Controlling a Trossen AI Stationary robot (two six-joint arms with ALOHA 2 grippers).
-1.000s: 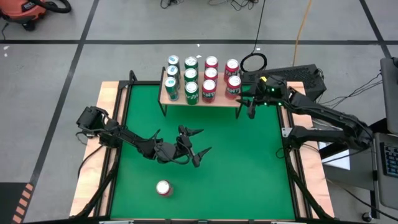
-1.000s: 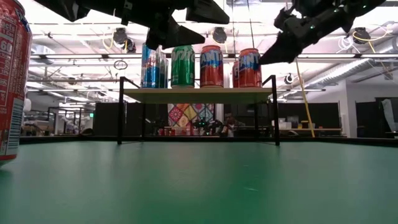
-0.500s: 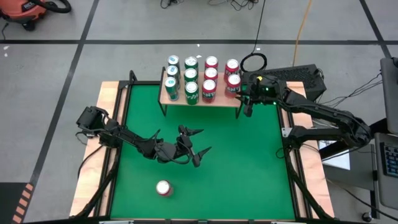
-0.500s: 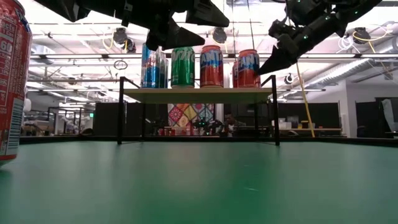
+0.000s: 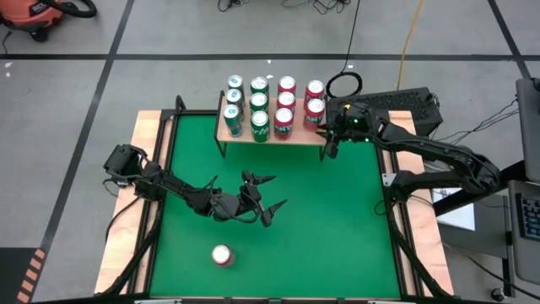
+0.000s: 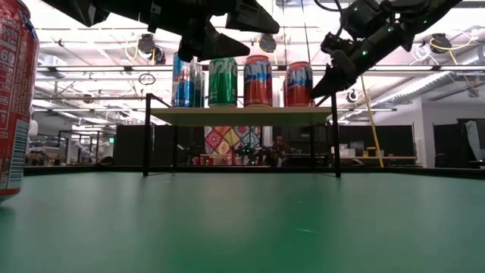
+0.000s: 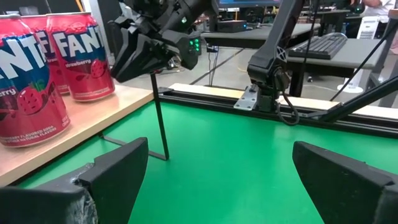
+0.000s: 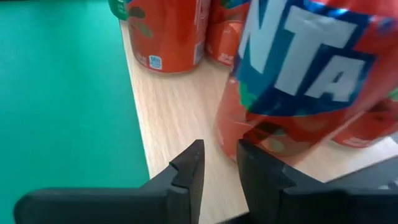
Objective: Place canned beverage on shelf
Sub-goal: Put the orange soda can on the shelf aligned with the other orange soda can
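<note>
The right end effector (image 5: pixel 331 143) hangs at the shelf's (image 5: pixel 299 137) right end, fingers nearly together, gripping nothing — a red strawberry can (image 5: pixel 315 113) just beside it. Light plank, thin black legs, cylinders in rows. The left end effector (image 5: pixel 268 201) gapes empty over the green counter (image 5: pixel 337 228); one can (image 5: pixel 222 255) stands apart.

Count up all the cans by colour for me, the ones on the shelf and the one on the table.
Blue cans: 3
Green cans: 3
Red cans: 6
Total: 12
</note>
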